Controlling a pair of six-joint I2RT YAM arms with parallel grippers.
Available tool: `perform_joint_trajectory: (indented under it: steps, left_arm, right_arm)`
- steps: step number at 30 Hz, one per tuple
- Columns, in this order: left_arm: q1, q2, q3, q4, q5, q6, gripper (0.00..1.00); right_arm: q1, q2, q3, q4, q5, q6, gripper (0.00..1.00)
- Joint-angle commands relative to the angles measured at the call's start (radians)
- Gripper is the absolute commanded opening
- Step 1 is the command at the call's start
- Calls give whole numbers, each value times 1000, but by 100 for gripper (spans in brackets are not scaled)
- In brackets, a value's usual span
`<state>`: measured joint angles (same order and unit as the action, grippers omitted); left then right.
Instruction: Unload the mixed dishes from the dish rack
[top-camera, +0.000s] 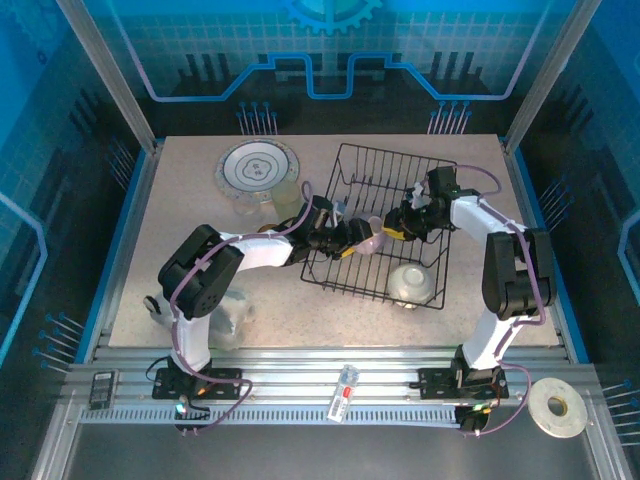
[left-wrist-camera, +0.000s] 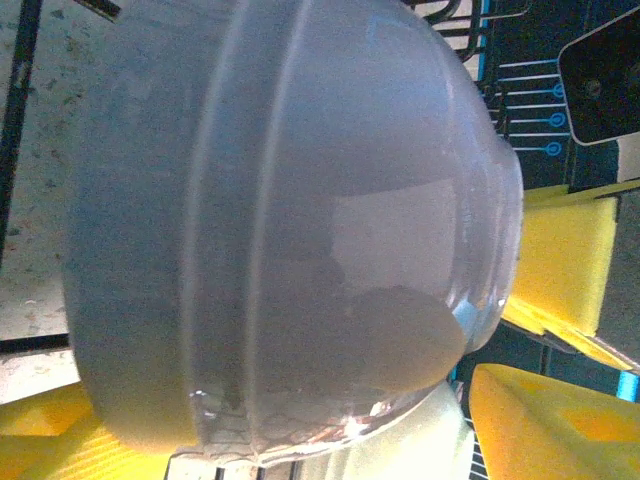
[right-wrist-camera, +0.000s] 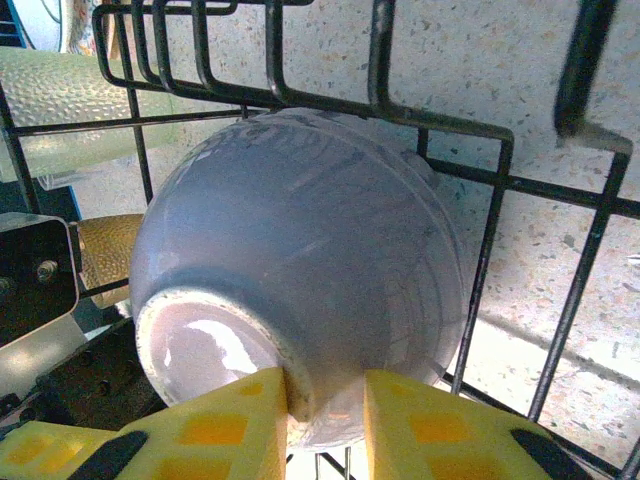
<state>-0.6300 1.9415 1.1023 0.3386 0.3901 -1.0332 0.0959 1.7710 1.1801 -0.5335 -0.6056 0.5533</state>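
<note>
The table (top-camera: 300, 325) carries the rack (top-camera: 392, 149) on its right half, and the near rim of the rack stands a little raised. To the left of the rack, on the table, lies the patterned plate (top-camera: 258, 168), face up and fully visible.

In the near right corner of the rack a white bowl (top-camera: 415, 283) sits upside down. The lilac bowl (top-camera: 373, 240) is in the left middle part of the rack, turned on its side, between the two grippers. In the right wrist view its foot ring points toward the camera and rack wires pass close behind it. I cannot tell if it rests on the wires.

Just below the plate stands the pale cup (top-camera: 287, 195). Near it is the brown cup (top-camera: 268, 228), half hidden by the left arm.

The right gripper (right-wrist-camera: 325, 415) is closed on the lilac bowl. Its yellow pads (right-wrist-camera: 235, 425) pinch the bowl's edge beside the foot ring. The bottom of the picture cuts off the pads lower down.

The left gripper (top-camera: 355, 243) has its jaws wide apart, with the lilac bowl between them. In the left wrist view the bowl is very close and blurred and covers most of the rack. One pad (left-wrist-camera: 545, 420) shows a dark gap from the bowl. The other pad (left-wrist-camera: 50, 440) goes under the bowl's outline, and contact there is not clear.
</note>
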Motion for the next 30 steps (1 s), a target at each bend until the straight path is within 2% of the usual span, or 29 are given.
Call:
perform_joint_trajectory:
  steps: [1,9,30]
  left_arm:
    - [11,-8,2,43,58,-96,73]
    - [10,0,47,48,80,-113,64]
    - [13,-2,31,106,128,-160,41]
  right_arm:
    - [15,58,-37,-148,63,-12,26]
    - [-5,50,-28,-149,28,-7,26]
    - [-24,28,-71,-103,-13,30,27]
